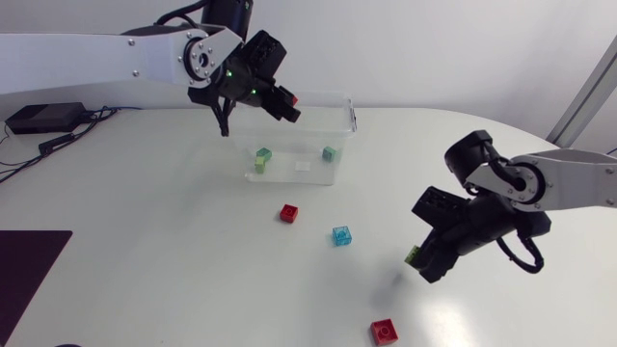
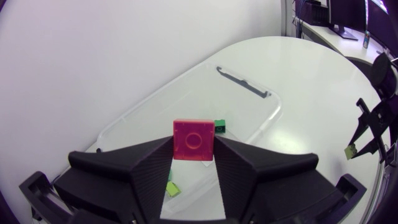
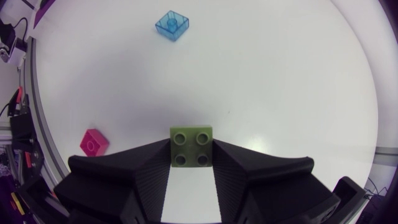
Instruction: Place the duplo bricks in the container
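**Colleague:** How far is the task?

**Me:** Three bricks lie in the container [image 1: 294,143], in the upper middle of the head view: a light green brick [image 1: 262,157], a teal brick [image 1: 329,153] and a green brick. Two more are in my claws. Three wait on the table [image 1: 174,241]. A small red brick [image 1: 288,213] is just below the container, a blue brick [image 1: 341,235] is to its right, and a second red brick [image 1: 384,332] is at the lower edge. So I judge that less than half is done.

**Colleague:** Where are the carried ones?

**Me:** The pink-red brick [image 2: 194,140] is pinched between both fingers of my left gripper [image 2: 194,157]. This gripper hangs at the container's back rim, left of its middle. The box is open under and ahead of it, so I think a release there would fall inside, though close to the wall. The olive brick [image 3: 191,147] is pinched in my right gripper [image 3: 191,163], at the right of the head view, above bare table and well apart from the container.

**Colleague:** What is left?

**Me:** The right arm must go up and left to the box. After that come the three loose bricks.
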`<state>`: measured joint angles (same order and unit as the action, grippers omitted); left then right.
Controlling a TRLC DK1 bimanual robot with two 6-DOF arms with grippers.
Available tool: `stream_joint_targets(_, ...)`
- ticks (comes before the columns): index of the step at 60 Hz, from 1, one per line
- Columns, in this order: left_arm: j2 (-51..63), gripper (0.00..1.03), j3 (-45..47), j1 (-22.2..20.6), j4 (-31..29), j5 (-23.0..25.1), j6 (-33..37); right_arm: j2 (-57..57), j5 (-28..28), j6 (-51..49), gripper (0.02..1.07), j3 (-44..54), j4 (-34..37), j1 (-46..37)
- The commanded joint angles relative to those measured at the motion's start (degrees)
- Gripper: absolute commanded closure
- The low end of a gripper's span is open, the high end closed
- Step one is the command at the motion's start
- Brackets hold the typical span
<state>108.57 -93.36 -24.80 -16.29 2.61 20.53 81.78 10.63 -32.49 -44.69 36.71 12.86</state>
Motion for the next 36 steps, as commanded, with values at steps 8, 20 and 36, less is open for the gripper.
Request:
stream_joint_targets(8,7.4,0.63,-5.5,2.0,1.7,-1.2,-2.4,-2.9,0.2,5.4,0.92,-6.3,2.8,3.7)
stream_joint_targets(20,11.4,0.34,-8.2,2.6,1.9,-2.4,-2.9,-2.5,0.4,10.4,0.92,-15.2,3.4,5.9)
stream_joint_targets(36,4.8,0.06,-1.8,3.2,3.6,-2.4,-2.8,4.0,0.4,15.8,0.92,-27.0,2.8,7.3)
